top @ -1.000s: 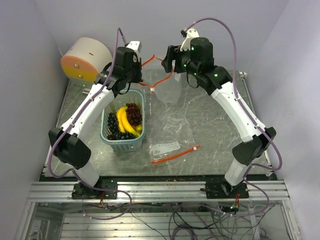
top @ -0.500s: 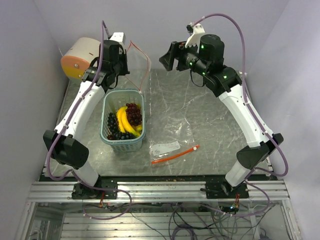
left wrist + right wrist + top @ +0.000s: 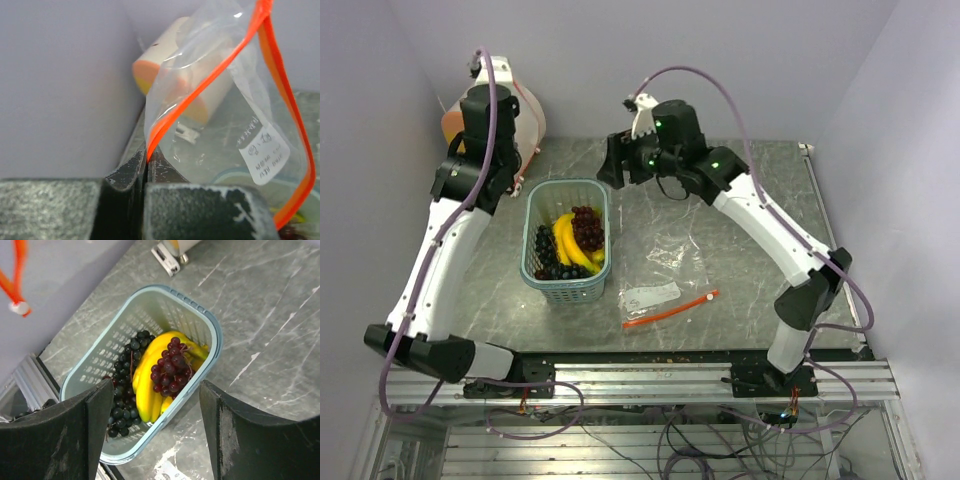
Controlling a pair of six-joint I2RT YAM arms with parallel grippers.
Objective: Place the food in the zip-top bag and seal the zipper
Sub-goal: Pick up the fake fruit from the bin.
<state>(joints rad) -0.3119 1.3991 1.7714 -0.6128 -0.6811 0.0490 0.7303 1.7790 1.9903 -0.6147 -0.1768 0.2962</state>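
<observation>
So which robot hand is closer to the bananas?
Right. The right gripper hangs open above the far end of the mesh basket holding the bananas. The left gripper is farther off, up at the back left, pinching the zip-top bag by its orange zipper edge.

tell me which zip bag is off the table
The bag pinched by the left gripper at its orange zipper; the second bag lies flat beside the basket.

I read the zip-top bag (image 3: pixel 215 125) as clear glossy plastic film, crinkled, with a smooth orange plastic zipper strip (image 3: pixel 154 135) and a matt white paper label (image 3: pixel 263 153). Left gripper (image 3: pixel 146 161) fingers (image 3: pixel 200 212): black, matt, grainy, scuffed at the edges. Basket (image 3: pixel 120 345): pale teal moulded plastic mesh, satin. Tabletop (image 3: pixel 270 340): grey marble-look, smooth, low sheen. Bananas (image 3: pixel 150 375) and grapes (image 3: pixel 170 367): smooth, glossy skins.
</observation>
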